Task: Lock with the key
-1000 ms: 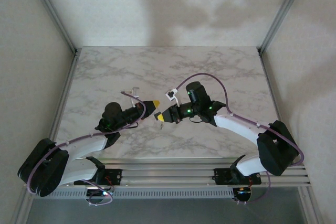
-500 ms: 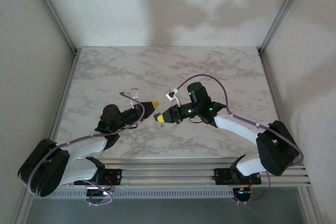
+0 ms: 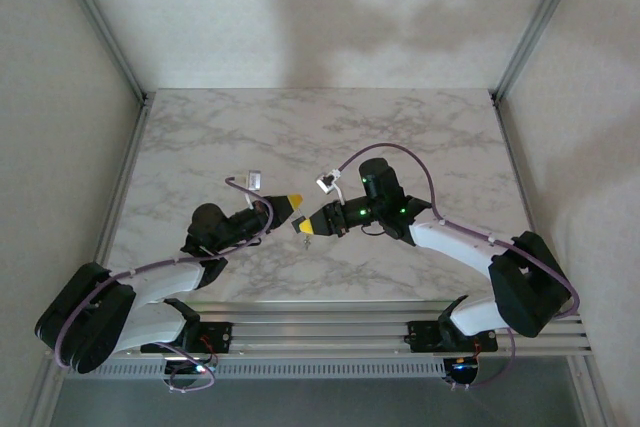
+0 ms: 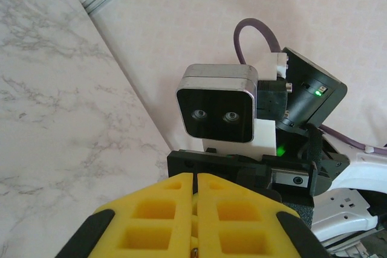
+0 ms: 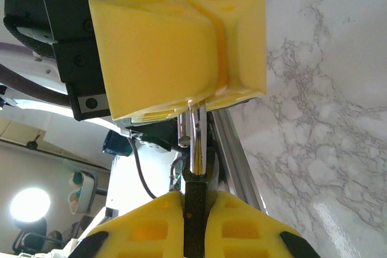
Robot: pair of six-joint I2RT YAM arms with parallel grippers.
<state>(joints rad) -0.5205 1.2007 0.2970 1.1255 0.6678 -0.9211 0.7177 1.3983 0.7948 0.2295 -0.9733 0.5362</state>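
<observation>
Yellow pads (image 5: 151, 46) pressed together at both ends: right tool (image 5: 195, 206) clamped on dark piece (image 5: 194, 193), silver shaft (image 5: 195, 140) running lengthwise straight into pinch of left tool (image 5: 208, 92), directly opposite.

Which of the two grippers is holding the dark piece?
The right gripper: the dark piece sits between its fingers. The left gripper is at the far end of the metal rod.

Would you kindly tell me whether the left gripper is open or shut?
Shut: the left gripper presses its yellow fingers together along a thin seam, pinching a metal shaft.
</observation>
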